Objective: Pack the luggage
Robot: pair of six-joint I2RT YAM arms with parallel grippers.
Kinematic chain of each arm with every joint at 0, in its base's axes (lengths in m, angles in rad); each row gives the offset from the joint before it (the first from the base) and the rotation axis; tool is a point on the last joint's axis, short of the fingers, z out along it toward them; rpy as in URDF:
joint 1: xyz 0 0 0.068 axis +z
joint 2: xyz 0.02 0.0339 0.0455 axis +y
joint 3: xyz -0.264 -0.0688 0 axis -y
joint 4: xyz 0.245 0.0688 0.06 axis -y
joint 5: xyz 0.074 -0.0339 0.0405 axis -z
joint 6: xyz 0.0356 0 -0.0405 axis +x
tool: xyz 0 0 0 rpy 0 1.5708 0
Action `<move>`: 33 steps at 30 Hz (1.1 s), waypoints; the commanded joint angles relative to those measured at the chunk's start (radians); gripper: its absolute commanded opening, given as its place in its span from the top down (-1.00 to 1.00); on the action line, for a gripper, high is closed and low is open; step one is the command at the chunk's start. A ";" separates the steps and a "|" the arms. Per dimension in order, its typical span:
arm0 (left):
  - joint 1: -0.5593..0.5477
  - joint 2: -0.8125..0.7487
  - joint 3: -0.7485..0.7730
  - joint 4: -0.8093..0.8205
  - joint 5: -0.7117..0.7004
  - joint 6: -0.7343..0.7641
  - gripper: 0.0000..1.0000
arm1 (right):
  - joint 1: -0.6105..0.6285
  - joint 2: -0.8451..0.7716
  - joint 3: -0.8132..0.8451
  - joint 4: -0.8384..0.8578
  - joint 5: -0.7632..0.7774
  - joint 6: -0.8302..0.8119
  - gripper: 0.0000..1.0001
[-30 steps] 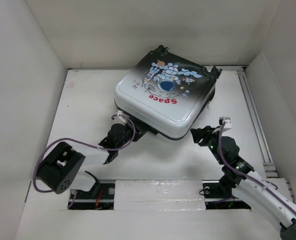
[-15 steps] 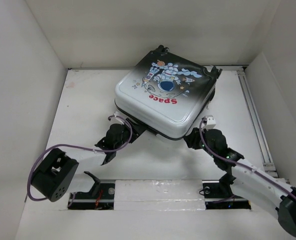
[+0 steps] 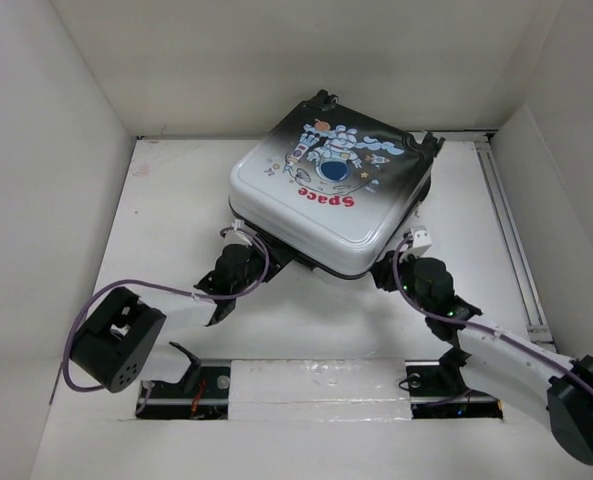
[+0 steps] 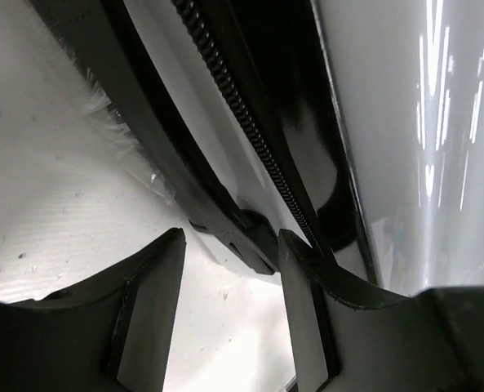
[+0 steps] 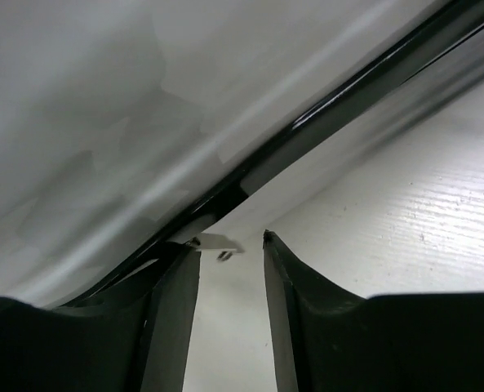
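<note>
Top external view: the luggage [image 3: 331, 185] lies flat on the white table [image 3: 176, 210], printed shell up, with the astronaut and the red "Space" lettering facing the camera. It sits turned at an angle, one rounded corner pointing toward the arm bases, and its black wheels [image 3: 431, 145] are at both far corners.

The left claw [image 3: 254, 248] is at the luggage's near left edge, low by the seam between the two shell halves. The right claw [image 3: 384, 270] is at the near right edge, just beside the rim.

From the left wrist camera the claw's two fingers stand spread. Between their tips lies a black piece of the luggage's edge, right next to the line of zipper teeth [image 4: 242, 122] that runs up along the glossy shell. A sliver of table shows between that piece and the left finger, so the fingers are not pinching it.

From the right wrist camera that claw is also spread, its tips at the dark seam under the pale shell. A small pale tab [image 5: 217, 242] sticks out from the seam into the gap and touches the left finger's tip. White table shows between it and the other finger. Whether the zipper is drawn fully round cannot be told.
</note>
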 commanded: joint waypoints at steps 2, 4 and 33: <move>0.005 0.016 0.033 0.084 0.021 0.018 0.11 | -0.006 0.082 -0.051 0.424 -0.050 -0.033 0.15; 0.005 0.029 0.033 0.096 0.021 0.018 0.11 | -0.006 0.122 -0.091 0.535 -0.096 -0.051 0.15; -0.049 0.243 0.168 0.332 0.036 -0.045 0.42 | 0.600 -0.039 -0.042 -0.029 0.198 0.288 1.00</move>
